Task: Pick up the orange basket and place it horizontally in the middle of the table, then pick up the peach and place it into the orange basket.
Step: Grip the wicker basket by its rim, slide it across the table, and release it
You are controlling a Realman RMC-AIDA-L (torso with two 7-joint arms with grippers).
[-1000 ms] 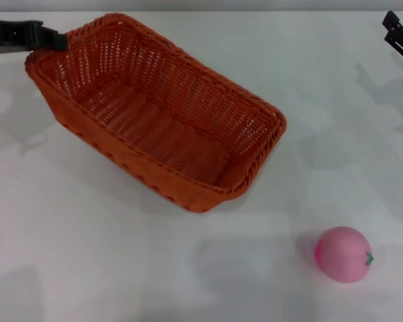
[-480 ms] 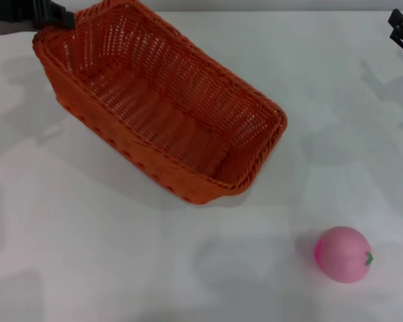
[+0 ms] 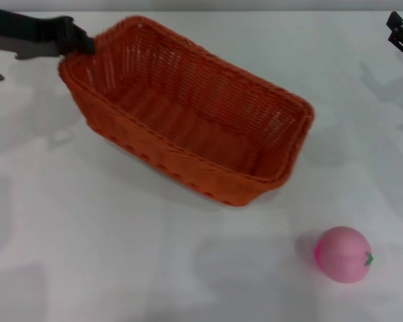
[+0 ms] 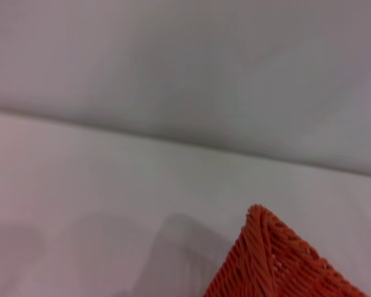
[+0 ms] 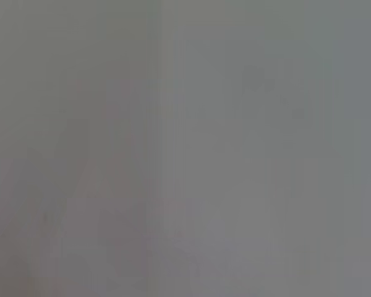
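The orange basket (image 3: 195,121) hangs tilted over the white table (image 3: 87,255), its far left corner raised and its near right end low. My left gripper (image 3: 79,45) is shut on the rim at that raised corner. A corner of the orange basket (image 4: 278,263) also shows in the left wrist view. The pink peach (image 3: 342,253) lies on the table at the near right, well apart from the basket. My right gripper (image 3: 401,35) is parked at the far right edge of the head view, away from both.
The right wrist view holds only a plain grey surface. Bare white tabletop lies in front of the basket and to the peach's left.
The left gripper has carried the basket to the right and turned it, so its long side now runs closer to horizontal. The peach and the right arm have stayed put.
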